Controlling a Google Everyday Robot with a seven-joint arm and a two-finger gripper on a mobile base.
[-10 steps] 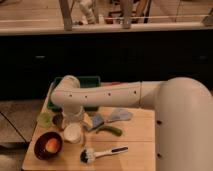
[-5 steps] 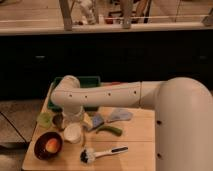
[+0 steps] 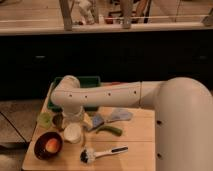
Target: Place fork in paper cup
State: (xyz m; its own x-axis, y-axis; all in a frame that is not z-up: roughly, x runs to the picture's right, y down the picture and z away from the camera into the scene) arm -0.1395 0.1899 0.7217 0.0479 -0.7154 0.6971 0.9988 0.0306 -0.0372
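**Arm over the paper cup at the table's left side**

Camera view: The robot's white arm [image 3: 107,95] reaches from the big rounded body at 3 o'clock across to about 9 o'clock, where it bends down over a light wooden table [image 3: 135,145]. The gripper [image 3: 71,119] hangs below the elbow-like wrist, directly above the paper cup [image 3: 72,133]. Whether its claw is apart, together or clamped on something cannot be told, as the wrist housing blocks that part. No fork can be made out for certain.

The paper cup stands upright at roughly 7 o'clock in the frame, off-white with a wide mouth. Just at its 8 o'clock sits a dark brown bowl [image 3: 48,145] with orange inside, close beside the cup. At the cup's 10 o'clock is a pale green cup [image 3: 45,118], near the table's left edge. A dish brush [image 3: 102,152] with a white handle and dark tip lies flat at the cup's 4 o'clock. At the cup's 2 o'clock lie a green curved object [image 3: 110,130] and a bluish cloth [image 3: 116,116], close together. Behind the arm, at 12 o'clock from the cup, a green bin [image 3: 92,80] rests at the table's back edge, partly covered by the arm.
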